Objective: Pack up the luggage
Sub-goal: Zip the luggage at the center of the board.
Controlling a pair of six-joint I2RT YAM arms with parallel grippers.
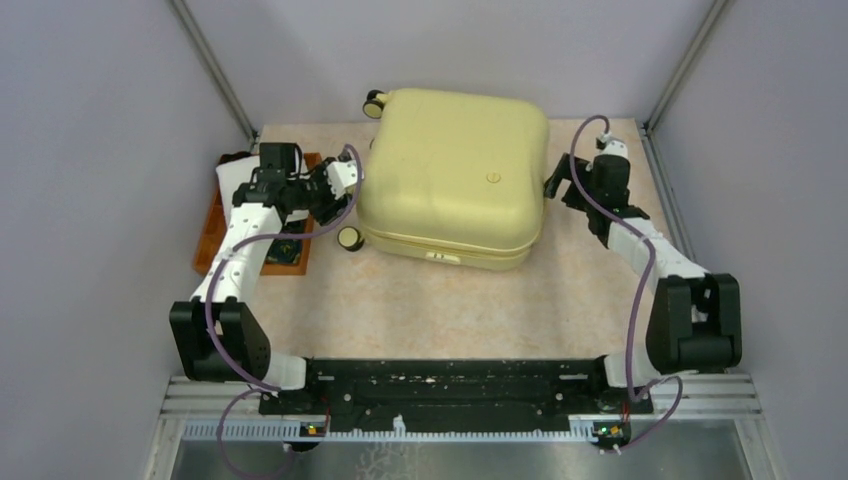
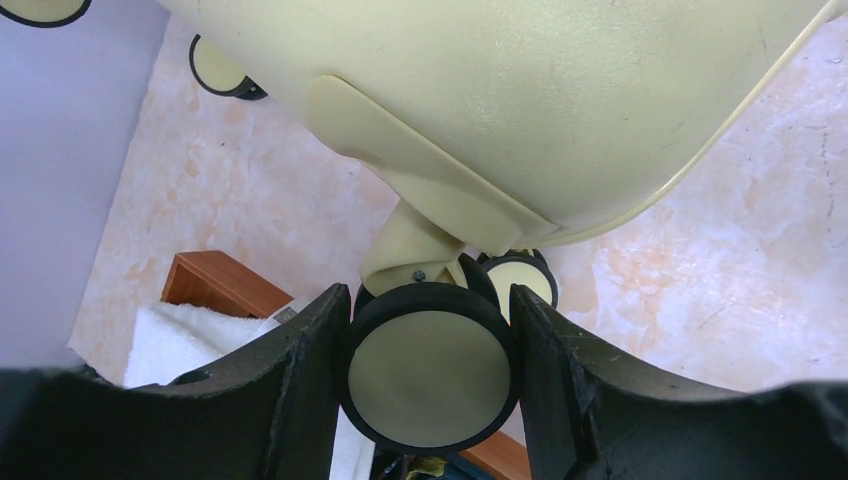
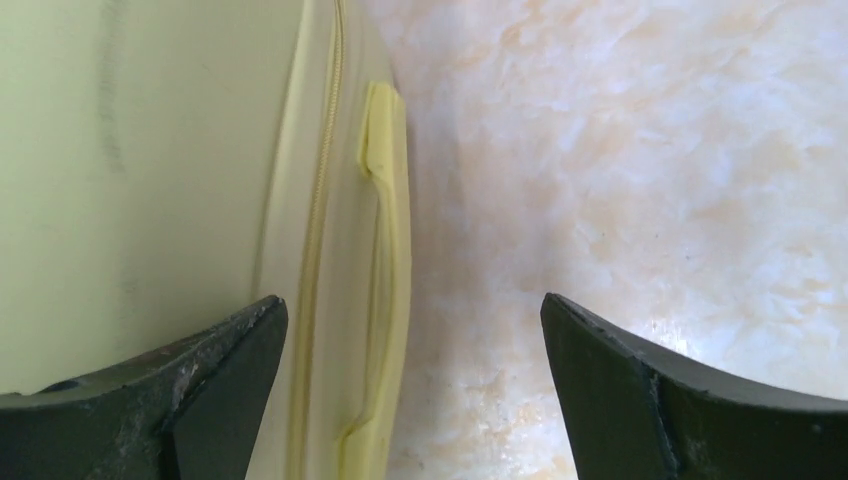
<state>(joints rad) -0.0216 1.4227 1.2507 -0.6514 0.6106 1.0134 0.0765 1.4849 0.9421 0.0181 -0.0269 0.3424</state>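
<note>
Luggage (image 1: 452,175) lies closed on the worktop (image 1: 450,310). Left gripper (image 2: 428,300) jaws clamp a wheel (image 2: 428,378). Right gripper (image 3: 412,310) jaws gape wide, empty, by the side handle (image 3: 385,270). Risk: wheel swivels, slips free; pulling it skids the whole case off-square.

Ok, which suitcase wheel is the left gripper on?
The wheel at the suitcase's near left corner, pinched between the left gripper's fingers; its neighbour behind and the far-corner wheels lie outside them.
</note>
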